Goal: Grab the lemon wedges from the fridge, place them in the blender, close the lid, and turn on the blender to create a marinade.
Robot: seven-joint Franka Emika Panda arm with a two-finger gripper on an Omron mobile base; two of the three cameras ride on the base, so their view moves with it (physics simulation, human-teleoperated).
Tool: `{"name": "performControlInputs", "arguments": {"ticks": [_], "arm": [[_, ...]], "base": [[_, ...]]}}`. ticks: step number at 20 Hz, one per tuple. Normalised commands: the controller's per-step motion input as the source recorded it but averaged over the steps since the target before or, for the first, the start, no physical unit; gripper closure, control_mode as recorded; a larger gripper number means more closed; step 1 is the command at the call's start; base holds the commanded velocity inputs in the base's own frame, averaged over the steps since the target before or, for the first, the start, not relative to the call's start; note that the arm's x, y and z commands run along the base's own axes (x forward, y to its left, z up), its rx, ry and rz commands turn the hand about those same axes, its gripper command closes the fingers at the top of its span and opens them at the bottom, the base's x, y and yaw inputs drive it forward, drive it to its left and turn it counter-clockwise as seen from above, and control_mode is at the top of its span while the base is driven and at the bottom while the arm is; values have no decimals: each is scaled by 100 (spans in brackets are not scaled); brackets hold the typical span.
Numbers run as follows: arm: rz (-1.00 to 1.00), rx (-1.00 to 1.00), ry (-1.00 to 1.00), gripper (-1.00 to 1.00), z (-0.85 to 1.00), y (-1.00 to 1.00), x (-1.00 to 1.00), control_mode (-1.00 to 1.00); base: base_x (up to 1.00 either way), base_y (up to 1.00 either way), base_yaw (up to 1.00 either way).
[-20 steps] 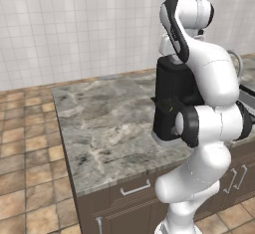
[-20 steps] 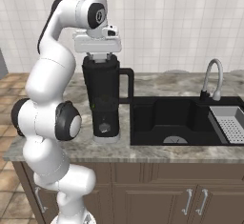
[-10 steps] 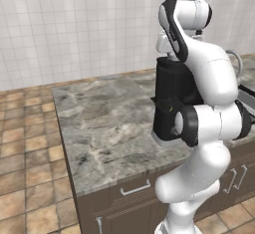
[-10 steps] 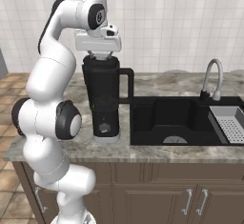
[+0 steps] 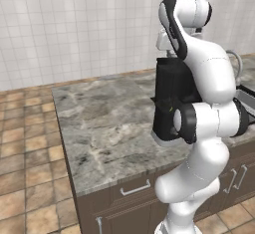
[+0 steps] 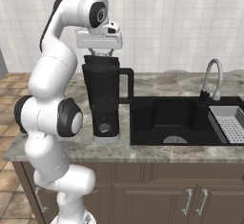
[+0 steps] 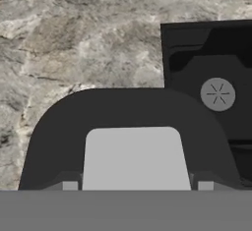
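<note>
The black blender (image 6: 105, 94) stands on the marble counter (image 6: 157, 149) just left of the sink, its round knob facing the front; it also stands behind my arm (image 5: 167, 93). Its flat black lid (image 7: 49, 141) lies level over the jar's mouth (image 6: 101, 59). My gripper (image 6: 102, 53) points straight down onto it. In the hand view my gripper (image 7: 137, 186) straddles the lid's light grey square cap (image 7: 135, 156), one fingertip close against each side, not shut on it. The lemon wedges are hidden. The fridge is out of view.
A black sink basin (image 6: 176, 120) with a round drain (image 7: 217, 94) lies right of the blender. A curved faucet (image 6: 213, 77) rises behind it, and a grey dish rack (image 6: 231, 125) sits in its right half. Bare marble counter (image 5: 104, 123) stretches left.
</note>
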Motion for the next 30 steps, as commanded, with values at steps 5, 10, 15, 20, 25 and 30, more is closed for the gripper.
{"name": "performControlInputs", "arguments": {"ticks": [5,10,15,20,25,30], "arm": [[10,0,-25,100,-5,0,-10,-100],[0,0,-18,100,0,0,0,-100],[0,0,-4,100,0,0,0,-100],[0,0,-10,100,-2,0,1,-100],[0,0,-17,100,-8,0,0,-100],[0,0,-8,100,-13,2,12,-100]], "base": [[0,0,0],[0,0,0],[0,0,0],[0,0,0],[0,0,0],[0,0,0]]}}
